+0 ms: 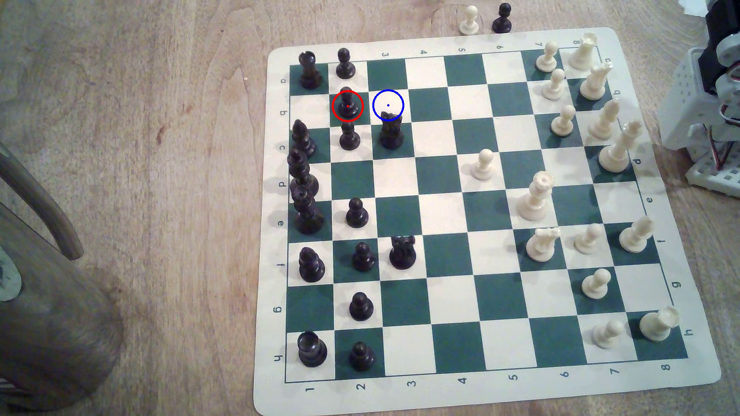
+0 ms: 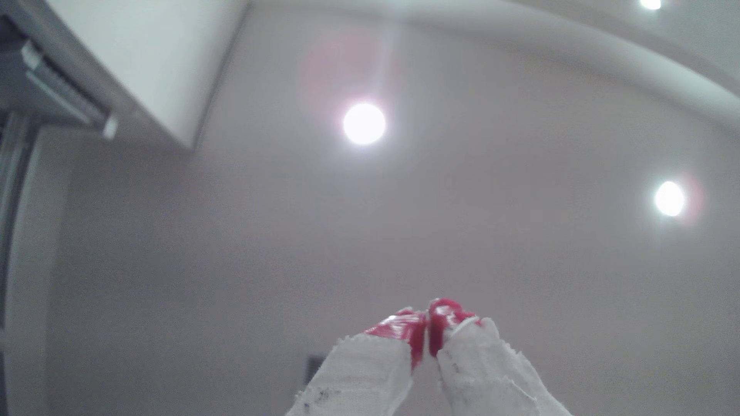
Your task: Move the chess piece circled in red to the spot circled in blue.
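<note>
Pointing at the ceiling, my fingers [image 2: 427,334] seem pressed together, gripping nothing. Black pawn [image 1: 346,105] stands on its red-ringed square; the blue-ringed square [image 1: 388,105] lies at its three o'clock.

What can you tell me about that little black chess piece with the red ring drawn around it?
The small glossy black pawn looks like moulded plastic, with a ball head, a thin collar and a flared round base. It stands upright on a dark green square in the row marked b, second column, inside a thin red ring with a red centre dot. Nothing touches it. Other black pawns stand on the neighbouring squares above and below it in the exterior view, and the blue-ringed cream-white square lies just to its right in that view.
</note>
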Robot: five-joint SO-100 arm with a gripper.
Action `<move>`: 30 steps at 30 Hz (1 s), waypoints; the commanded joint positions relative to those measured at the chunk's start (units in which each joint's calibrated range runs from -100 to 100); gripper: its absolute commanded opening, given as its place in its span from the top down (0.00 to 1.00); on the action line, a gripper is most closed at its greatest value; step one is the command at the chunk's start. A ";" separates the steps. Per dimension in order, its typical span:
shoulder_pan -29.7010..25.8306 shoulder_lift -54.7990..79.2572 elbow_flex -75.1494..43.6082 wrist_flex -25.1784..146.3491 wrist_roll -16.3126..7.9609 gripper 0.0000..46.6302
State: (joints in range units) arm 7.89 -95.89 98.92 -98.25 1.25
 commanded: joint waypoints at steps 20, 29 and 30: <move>-0.58 0.14 0.99 -1.51 0.15 1.00; -4.10 0.05 0.99 32.24 -0.98 1.00; -5.66 0.05 0.99 35.02 -0.98 1.00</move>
State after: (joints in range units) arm 5.60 -95.89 98.92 -81.75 0.46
